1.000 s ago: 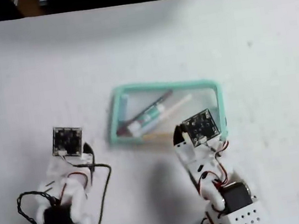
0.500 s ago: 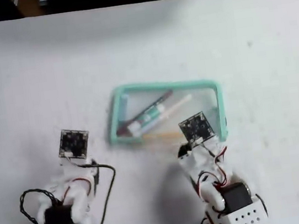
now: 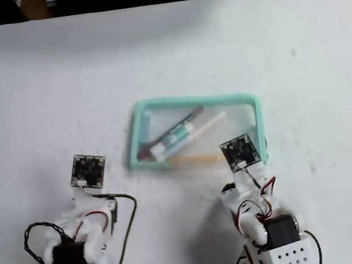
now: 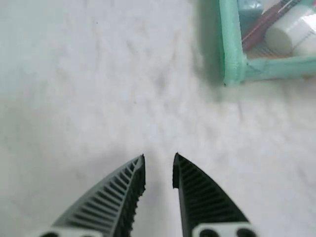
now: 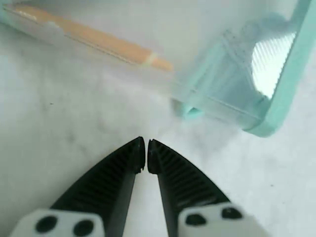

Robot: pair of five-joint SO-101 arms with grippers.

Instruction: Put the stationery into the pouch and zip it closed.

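Pouch (image 3: pixel 191 101) on table (image 3: pixel 294 36); stationery (image 3: pixel 175 138) inside; right fingers (image 5: pixel 121 175) pressed together

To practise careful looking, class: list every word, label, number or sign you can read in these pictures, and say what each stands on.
No text can be read in any view.
White stick inside the pouch: its teal band may carry print, but it is too blurred to read.
Left arm's board and right arm's board: tiny marks, too small to read.
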